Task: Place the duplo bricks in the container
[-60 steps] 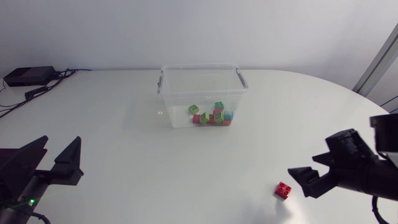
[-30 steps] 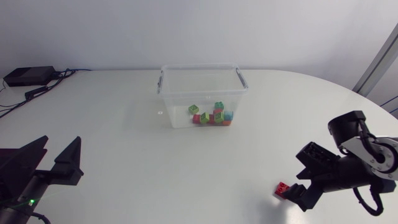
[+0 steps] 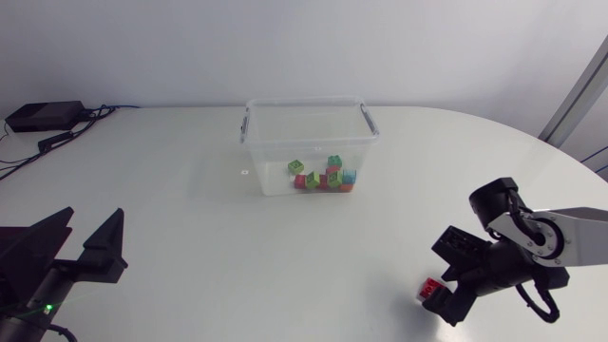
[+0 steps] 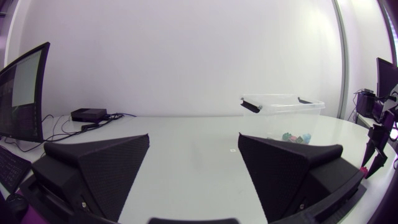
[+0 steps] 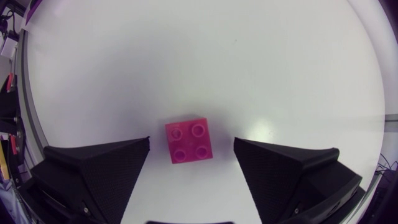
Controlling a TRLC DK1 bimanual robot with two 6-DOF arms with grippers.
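Observation:
A red duplo brick (image 3: 428, 287) lies studs up on the white table (image 3: 190, 218) at the front right. My right gripper (image 3: 435, 294) hangs over it, pointing down. In the right wrist view the brick (image 5: 188, 140) sits between the open fingers of the right gripper (image 5: 191, 144), with a gap on each side. The clear container (image 3: 309, 142) stands at the back middle, with several coloured bricks (image 3: 323, 176) in it. My left gripper (image 3: 93, 215) rests open and empty at the front left. The left gripper (image 4: 194, 139) faces across the table, with the container (image 4: 283, 111) well ahead of it.
A black box (image 3: 43, 116) with cables lies at the back left corner of the table. The table runs on in front of the red brick. Bare white surface lies between the brick and the container.
My right arm has swung in and come down over the red brick, so the brick now sits between its fingers. The left arm has not moved.

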